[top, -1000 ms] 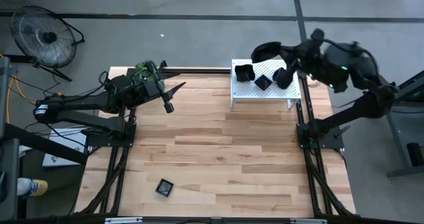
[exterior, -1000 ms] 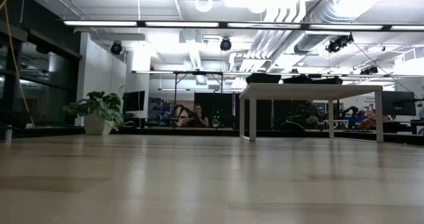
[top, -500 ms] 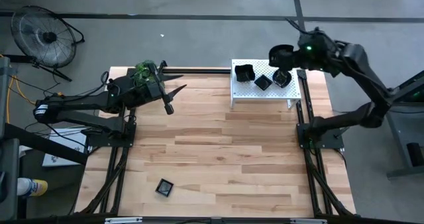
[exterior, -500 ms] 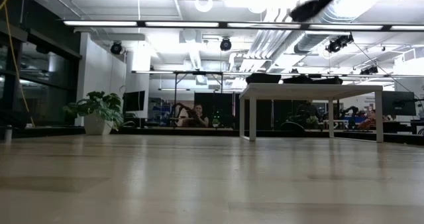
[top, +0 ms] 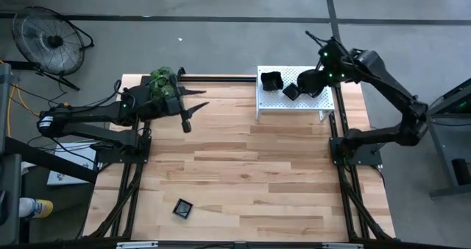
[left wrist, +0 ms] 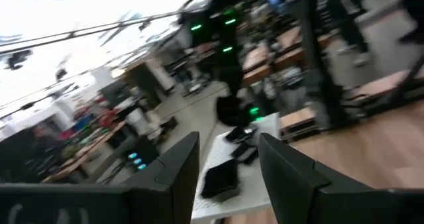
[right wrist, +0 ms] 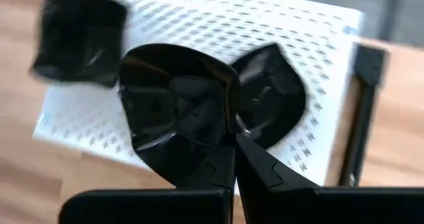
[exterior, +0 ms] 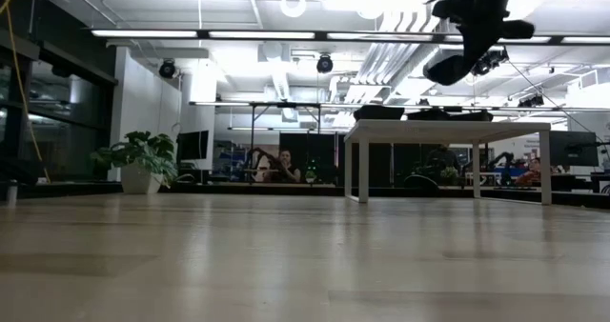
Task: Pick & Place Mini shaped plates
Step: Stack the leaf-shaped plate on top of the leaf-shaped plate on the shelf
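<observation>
The right hand (right wrist: 233, 159), pressed together on the rim of a glossy black rounded mini plate (right wrist: 175, 114), hangs above the white perforated metal rack (top: 272, 100) at the tabletop's (top: 243, 175) far edge; that slick, thin edge could slip from so narrow a pinch and knock the other black dishes (top: 291, 91) stacked there. The left hand (top: 193, 105) waits spread over the tabletop's far left. One small square black plate (top: 182, 208) lies alone on the pale wood planks near the front.

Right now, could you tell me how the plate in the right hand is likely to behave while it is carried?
The black plate is pinched at one rim by the shut right hand, so it may pivot. Its glossy surface suggests it could slip. It keeps its shape, so it is probably stiff and light.
</observation>
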`<state>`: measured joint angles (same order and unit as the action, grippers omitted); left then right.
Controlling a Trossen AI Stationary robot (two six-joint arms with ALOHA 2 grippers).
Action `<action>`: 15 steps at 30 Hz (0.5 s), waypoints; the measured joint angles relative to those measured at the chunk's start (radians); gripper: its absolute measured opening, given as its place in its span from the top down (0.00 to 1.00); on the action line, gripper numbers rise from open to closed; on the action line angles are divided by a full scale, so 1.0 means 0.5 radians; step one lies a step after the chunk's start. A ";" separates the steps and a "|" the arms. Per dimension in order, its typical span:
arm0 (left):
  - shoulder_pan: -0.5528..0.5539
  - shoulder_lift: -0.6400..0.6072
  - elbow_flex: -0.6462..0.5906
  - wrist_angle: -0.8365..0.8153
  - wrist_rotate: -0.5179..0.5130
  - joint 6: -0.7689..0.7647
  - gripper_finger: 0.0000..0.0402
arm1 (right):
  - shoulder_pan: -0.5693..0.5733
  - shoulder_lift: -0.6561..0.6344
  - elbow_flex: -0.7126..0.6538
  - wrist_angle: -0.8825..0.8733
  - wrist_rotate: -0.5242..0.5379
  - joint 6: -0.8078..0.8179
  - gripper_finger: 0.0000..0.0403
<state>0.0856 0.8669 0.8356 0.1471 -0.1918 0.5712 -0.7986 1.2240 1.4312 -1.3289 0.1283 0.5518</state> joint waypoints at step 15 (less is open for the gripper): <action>-0.001 -0.001 0.000 -0.252 0.477 -0.064 0.62 | -0.369 0.017 -0.018 0.063 -0.094 -0.096 1.00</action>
<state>0.0853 0.8664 0.8356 0.0211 0.0466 0.5393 -0.9831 1.2324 1.4220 -1.2974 0.0815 0.5036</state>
